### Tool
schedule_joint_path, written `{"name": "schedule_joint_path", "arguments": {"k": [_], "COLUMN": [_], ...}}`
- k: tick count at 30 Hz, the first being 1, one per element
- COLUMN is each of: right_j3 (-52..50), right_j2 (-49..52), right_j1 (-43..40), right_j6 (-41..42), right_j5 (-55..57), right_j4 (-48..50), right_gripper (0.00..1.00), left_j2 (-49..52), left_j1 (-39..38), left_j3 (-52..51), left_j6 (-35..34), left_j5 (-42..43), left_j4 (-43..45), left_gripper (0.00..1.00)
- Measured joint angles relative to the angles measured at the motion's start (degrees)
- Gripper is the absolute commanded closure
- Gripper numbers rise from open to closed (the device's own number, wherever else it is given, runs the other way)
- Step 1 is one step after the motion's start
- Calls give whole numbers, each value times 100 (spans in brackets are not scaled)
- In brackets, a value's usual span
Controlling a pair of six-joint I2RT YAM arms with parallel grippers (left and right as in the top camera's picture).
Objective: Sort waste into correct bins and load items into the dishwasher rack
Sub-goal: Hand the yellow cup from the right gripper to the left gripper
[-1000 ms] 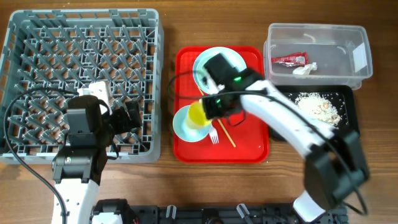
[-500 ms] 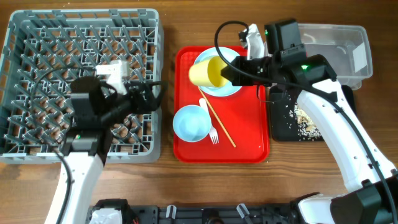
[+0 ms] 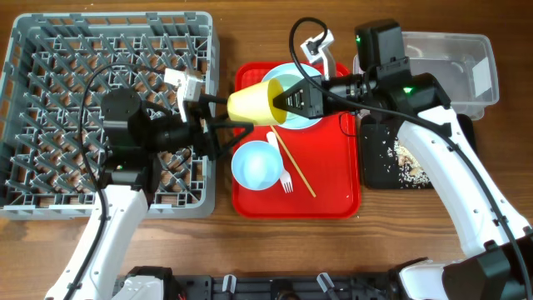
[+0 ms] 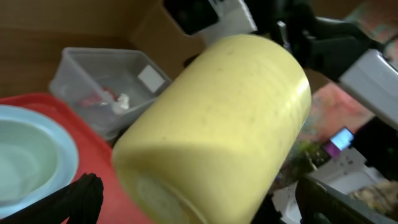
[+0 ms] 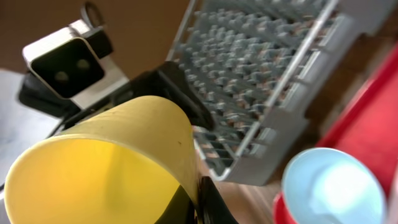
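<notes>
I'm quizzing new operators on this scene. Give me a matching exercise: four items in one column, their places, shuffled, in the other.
1 yellow cup
2 white fork
3 rice crumbs
4 red wrapper

a in the clear tub
b in the black tray
c in the right gripper
d on the red tray

Pairs: 1-c, 2-d, 3-b, 4-a
</notes>
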Motion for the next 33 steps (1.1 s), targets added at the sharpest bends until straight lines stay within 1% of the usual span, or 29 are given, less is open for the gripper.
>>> {"name": "schedule_joint_path", "arguments": {"k": [2,4,6,10,12,20,28,33], "right_j3": [0,0,0,0,0,0,0,0], "right_j2": [0,0,0,0,0,0,0,0], "right_j1": [0,0,0,2,2,0,2,2], "right_j6": [2,2,2,2,2,24,24,24], "right_j5": [-177,-297,-376,-549,-579,-643,-730,-737], "right_j4": [13,13,15,15,15,9,-4,-74], "right_gripper": [96,96,96,96,96,96,96,96], "left_j2": [0,0,0,7,7,7,7,7], "left_j1": [-74,-160,-221,-267,-271,-286,-291,-291], "left_j3": [0,2,2,4,4,4,4,4], "left_j6": [-33,-109,-212,-369,-474,-627,-662,-664], "left_j5": [96,181,219,227,227,227,249,249], "left_j4": [221,525,826,1257,1368,1458,1805,1818], "left_gripper": [6,12,16,18,21,18,18,21]}}
